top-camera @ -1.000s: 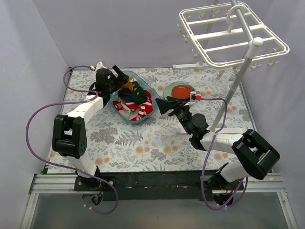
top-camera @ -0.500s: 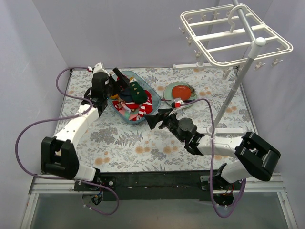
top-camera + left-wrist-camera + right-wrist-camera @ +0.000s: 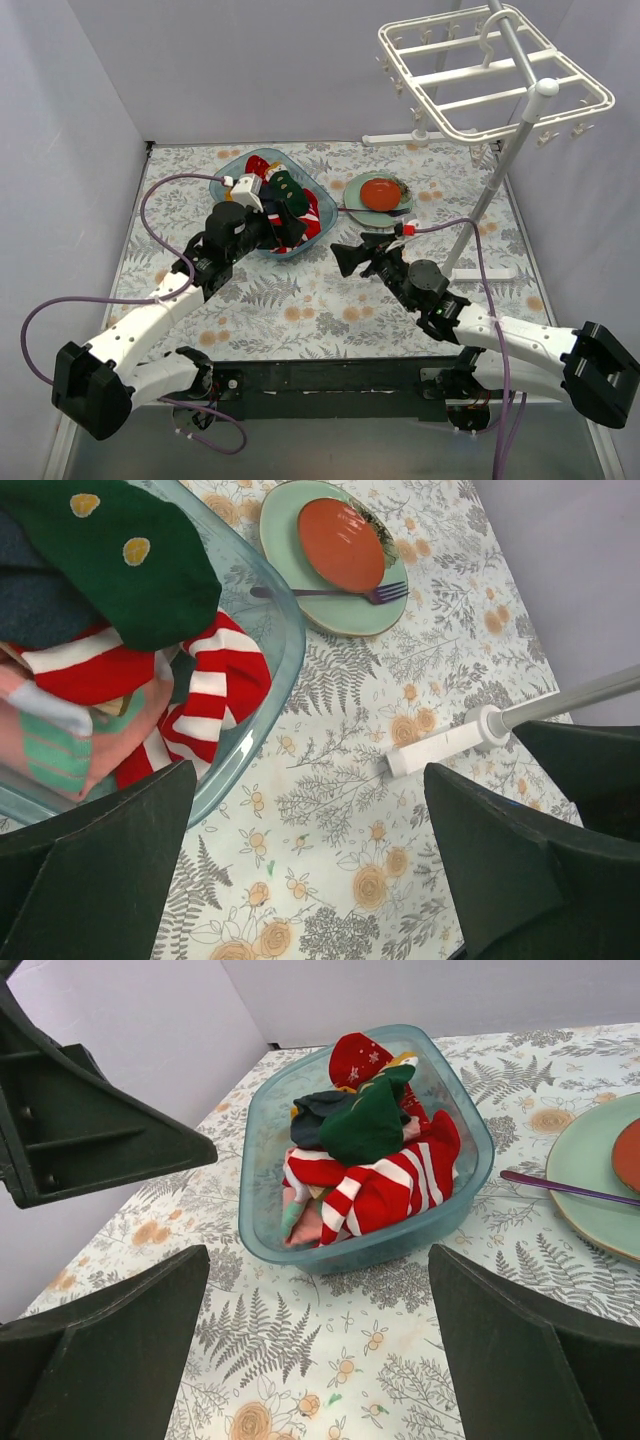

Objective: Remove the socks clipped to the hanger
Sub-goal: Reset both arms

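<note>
Several socks (image 3: 290, 200), red, red-and-white striped, dark green and navy, lie heaped in a blue translucent tub (image 3: 226, 181). The right wrist view shows the same socks (image 3: 372, 1165) in the tub (image 3: 468, 1182). The white hanger (image 3: 490, 75) stands high at the back right on its pole (image 3: 497, 175), and I see no sock on its clips. My left gripper (image 3: 283, 232) is open at the tub's near rim, with only tablecloth between its fingers (image 3: 100, 870). My right gripper (image 3: 345, 258) is open just right of the tub, high over the cloth and holding nothing.
A green plate (image 3: 352, 196) with a round red-orange object (image 3: 381, 191) and a purple fork (image 3: 320, 592) sits right of the tub. The stand's white foot (image 3: 440, 745) lies on the floral cloth. Lilac walls close in the left, back and right.
My left arm swung from behind the tub round to its near side and rose a little. My right gripper drew back toward me. Both pairs of jaws spread a little wider.
</note>
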Tool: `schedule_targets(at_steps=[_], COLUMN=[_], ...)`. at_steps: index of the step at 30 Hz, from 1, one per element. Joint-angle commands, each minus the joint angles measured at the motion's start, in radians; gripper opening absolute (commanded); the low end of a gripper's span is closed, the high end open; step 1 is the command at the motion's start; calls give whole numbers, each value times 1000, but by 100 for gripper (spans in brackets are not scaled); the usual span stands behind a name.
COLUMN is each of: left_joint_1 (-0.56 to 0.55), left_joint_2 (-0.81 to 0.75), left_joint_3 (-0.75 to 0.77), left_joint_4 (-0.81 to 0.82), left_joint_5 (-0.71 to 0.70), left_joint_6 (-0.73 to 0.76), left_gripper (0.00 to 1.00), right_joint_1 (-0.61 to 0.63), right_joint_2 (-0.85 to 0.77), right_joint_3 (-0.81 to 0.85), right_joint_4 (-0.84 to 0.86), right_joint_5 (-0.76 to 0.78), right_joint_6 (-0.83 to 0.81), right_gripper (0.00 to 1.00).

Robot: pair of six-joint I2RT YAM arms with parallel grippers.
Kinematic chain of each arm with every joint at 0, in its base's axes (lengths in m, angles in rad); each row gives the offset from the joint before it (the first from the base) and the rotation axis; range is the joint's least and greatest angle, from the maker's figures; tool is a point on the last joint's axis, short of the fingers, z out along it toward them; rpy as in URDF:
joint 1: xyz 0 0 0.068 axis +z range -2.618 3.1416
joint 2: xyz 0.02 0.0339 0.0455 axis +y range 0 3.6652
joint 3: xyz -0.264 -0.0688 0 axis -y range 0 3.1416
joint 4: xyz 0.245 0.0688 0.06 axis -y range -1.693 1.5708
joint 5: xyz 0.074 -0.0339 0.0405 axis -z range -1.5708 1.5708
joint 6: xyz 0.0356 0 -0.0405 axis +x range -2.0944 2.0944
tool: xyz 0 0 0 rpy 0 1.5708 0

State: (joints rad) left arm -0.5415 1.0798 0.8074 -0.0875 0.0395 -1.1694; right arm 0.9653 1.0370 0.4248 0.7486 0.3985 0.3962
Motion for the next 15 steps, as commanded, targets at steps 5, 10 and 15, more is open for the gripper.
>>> schedule_targets(at_steps=[5,10,15], left_joint_1=[-2,-2,-2], left_joint_2=[-26,-47,-37], left_joint_3=[79,70,79], left_joint_4=[-165,-138,-123], left_joint_5=[-26,-13,-1], left_joint_6=[37,34,14], left_gripper=[98,98,98], right_joint_1=[6,6,6], right_joint_2=[-84,-106,-126], right_joint_3=[-31,-32,-32], right_joint_4=[-58,-72,-107], right_joint_5=[26,31,48], right_joint_6=[6,4,15], right_gripper=[99,98,98])
